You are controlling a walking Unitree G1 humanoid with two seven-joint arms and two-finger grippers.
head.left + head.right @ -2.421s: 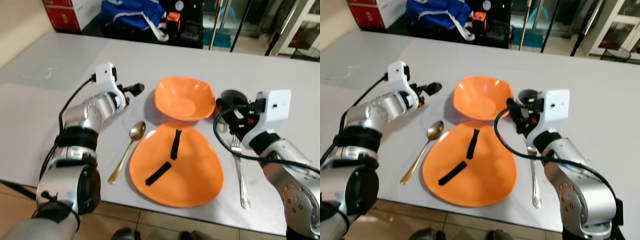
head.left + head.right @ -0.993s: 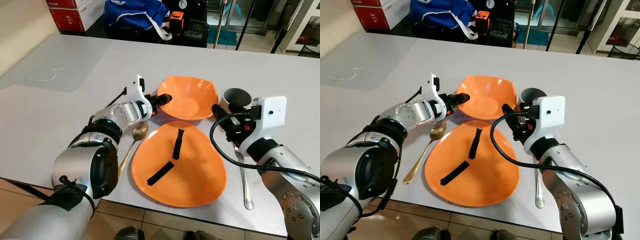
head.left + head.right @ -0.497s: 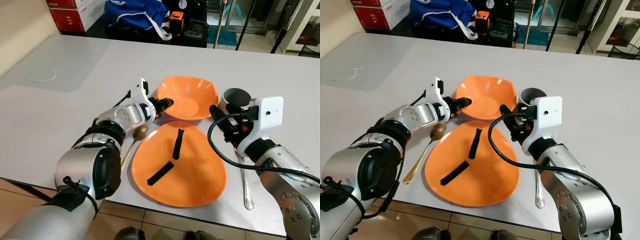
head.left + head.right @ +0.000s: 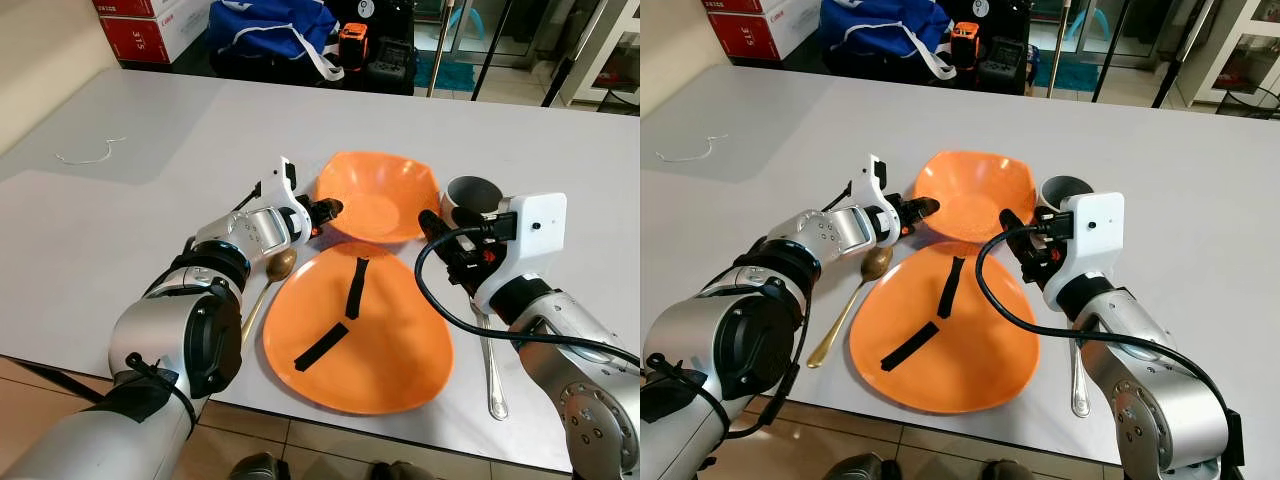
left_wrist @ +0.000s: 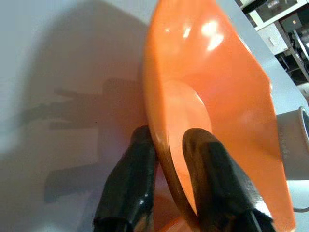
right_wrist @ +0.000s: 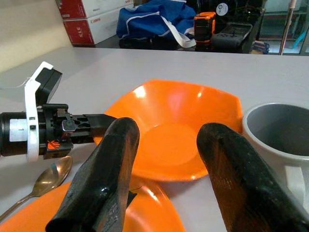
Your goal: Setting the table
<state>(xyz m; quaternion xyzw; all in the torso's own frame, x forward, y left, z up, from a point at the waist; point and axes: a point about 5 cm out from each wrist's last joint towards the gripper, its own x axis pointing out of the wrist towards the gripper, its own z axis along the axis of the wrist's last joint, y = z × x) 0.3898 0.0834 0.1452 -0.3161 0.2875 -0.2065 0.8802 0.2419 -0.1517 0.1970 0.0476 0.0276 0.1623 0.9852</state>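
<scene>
An orange bowl (image 4: 378,195) sits behind a large orange plate (image 4: 355,325) that bears two black strips. My left gripper (image 4: 330,208) is at the bowl's left rim; in the left wrist view its fingers (image 5: 137,159) clasp the rim (image 5: 159,121), one inside and one outside. My right gripper (image 6: 169,128) hovers open just right of the bowl, in front of a grey cup (image 4: 470,192), holding nothing. A gold spoon (image 4: 262,290) lies left of the plate. A silver fork (image 4: 483,350) lies to the plate's right.
The grey table (image 4: 150,200) has a white wire loop (image 4: 85,155) at far left. Beyond its far edge lie a blue bag (image 4: 270,25), red-and-white boxes (image 4: 135,15) and black cases (image 4: 385,55). The near table edge (image 4: 450,445) runs just below the plate.
My left gripper travelled right from beside the bowl to its left rim and closed over it. The right gripper drifted slightly left. The camera shifted early on.
</scene>
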